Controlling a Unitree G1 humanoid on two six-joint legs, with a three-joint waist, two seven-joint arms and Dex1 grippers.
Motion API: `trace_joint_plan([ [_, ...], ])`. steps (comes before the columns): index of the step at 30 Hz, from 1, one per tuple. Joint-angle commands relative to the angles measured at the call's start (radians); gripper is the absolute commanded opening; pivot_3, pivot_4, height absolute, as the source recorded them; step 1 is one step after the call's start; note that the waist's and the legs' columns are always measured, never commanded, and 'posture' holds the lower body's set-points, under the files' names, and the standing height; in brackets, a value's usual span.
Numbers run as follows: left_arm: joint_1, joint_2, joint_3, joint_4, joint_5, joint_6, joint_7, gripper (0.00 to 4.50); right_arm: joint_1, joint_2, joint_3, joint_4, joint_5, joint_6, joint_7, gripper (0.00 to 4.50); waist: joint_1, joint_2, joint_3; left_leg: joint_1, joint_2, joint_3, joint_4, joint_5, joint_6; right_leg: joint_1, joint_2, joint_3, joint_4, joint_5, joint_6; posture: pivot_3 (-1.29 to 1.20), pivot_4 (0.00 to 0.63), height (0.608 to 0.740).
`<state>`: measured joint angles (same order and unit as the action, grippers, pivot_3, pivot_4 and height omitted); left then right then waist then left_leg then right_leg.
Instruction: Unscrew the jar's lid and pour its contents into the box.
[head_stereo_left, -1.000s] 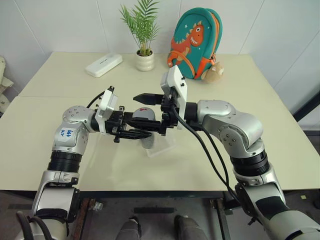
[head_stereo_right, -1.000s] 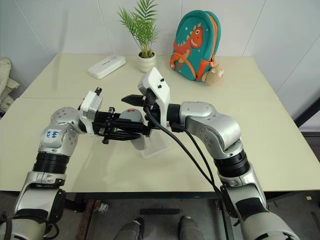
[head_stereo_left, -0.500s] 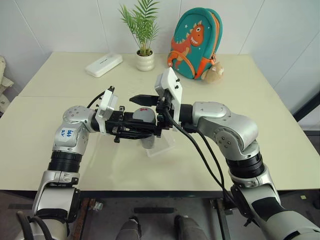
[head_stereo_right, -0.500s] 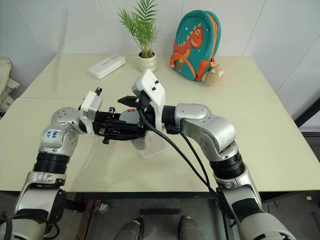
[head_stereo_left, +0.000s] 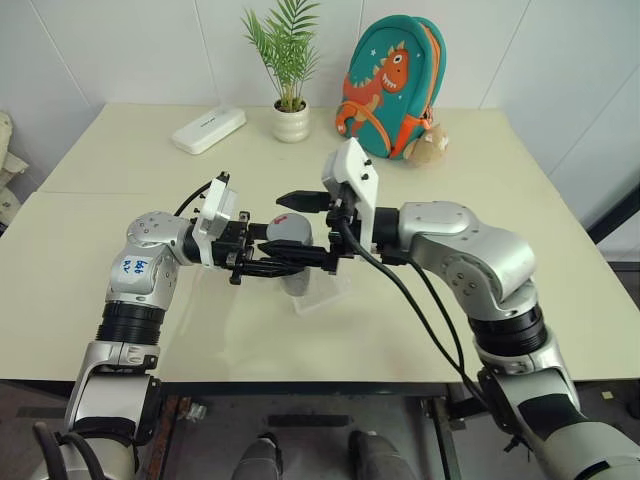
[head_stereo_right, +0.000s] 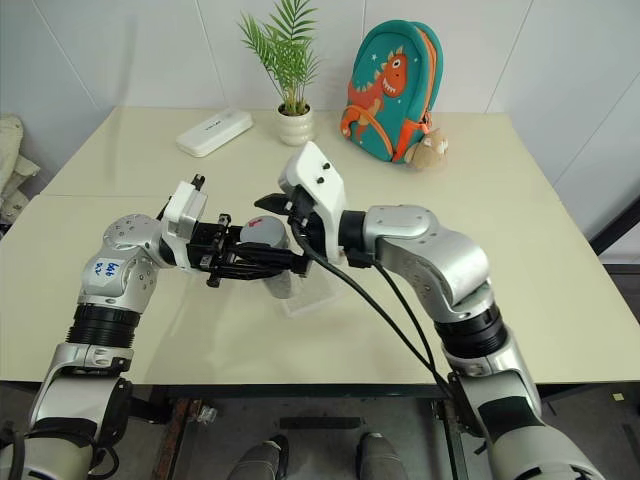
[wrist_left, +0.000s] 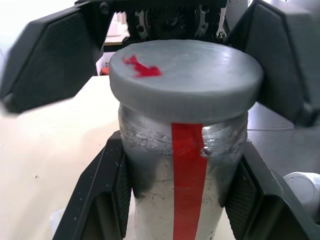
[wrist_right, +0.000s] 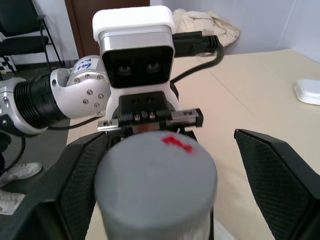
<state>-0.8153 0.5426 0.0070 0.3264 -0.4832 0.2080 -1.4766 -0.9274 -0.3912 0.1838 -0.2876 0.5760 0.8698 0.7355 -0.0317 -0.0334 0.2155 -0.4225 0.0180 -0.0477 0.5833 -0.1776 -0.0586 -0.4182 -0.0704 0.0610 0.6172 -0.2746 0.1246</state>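
The jar (wrist_left: 186, 200), clear with a red stripe, is held upright above the table, with my left gripper (head_stereo_left: 296, 260) shut on its body just under the cap. Its grey lid (head_stereo_left: 289, 231), marked with a red spot, sits on the jar. My right gripper (wrist_right: 175, 180) reaches in from the opposite side and is open. One finger (wrist_right: 80, 185) stands close beside the lid, and the other finger (wrist_right: 277, 172) is well clear of it. The transparent box (head_stereo_left: 330, 292) lies on the table directly beneath the jar. I cannot see the contents.
Along the far side of the table (head_stereo_left: 120, 300) stand a white oblong case (head_stereo_left: 207, 130), a potted plant (head_stereo_left: 290, 120), a teal dinosaur backpack (head_stereo_left: 388, 85) and a small plush toy (head_stereo_left: 428, 147).
My right hand slid a little further over the lid, then drew back to the right. Its jaws stayed open. The left gripper and the jar have not moved.
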Motion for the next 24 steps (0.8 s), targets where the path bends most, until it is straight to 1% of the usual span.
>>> trace_joint_plan([
  [1, -0.007, 0.000, 0.007, -0.038, -0.018, -0.007, -0.018, 2.02, 0.007, -0.047, -0.074, -0.041, 0.010, 0.026, -0.020, 4.23, -0.001, 0.000, 0.000, 0.000, 0.000, 0.000, 0.000, 0.000, 0.000, 0.000, 0.000, 0.000, 0.000, 0.000, 0.000, 0.00, 0.150, 0.740],
  [10, -0.024, -0.005, 0.004, -0.013, -0.010, -0.018, -0.022, 2.02, 0.032, -0.114, -0.122, -0.116, 0.063, 0.089, -0.039, 4.23, 0.002, 0.000, 0.000, 0.000, 0.000, 0.000, 0.000, 0.000, 0.000, 0.000, 0.000, 0.000, 0.000, -0.001, -0.001, 0.00, 0.150, 0.740],
  [24, -0.033, -0.008, 0.001, 0.008, -0.002, -0.029, -0.031, 2.02, 0.064, -0.178, -0.180, -0.216, 0.161, 0.183, -0.051, 4.23, 0.001, 0.000, 0.000, 0.000, 0.000, 0.000, 0.000, 0.000, 0.000, 0.000, 0.000, 0.000, -0.001, -0.001, -0.002, 0.00, 0.150, 0.740],
])
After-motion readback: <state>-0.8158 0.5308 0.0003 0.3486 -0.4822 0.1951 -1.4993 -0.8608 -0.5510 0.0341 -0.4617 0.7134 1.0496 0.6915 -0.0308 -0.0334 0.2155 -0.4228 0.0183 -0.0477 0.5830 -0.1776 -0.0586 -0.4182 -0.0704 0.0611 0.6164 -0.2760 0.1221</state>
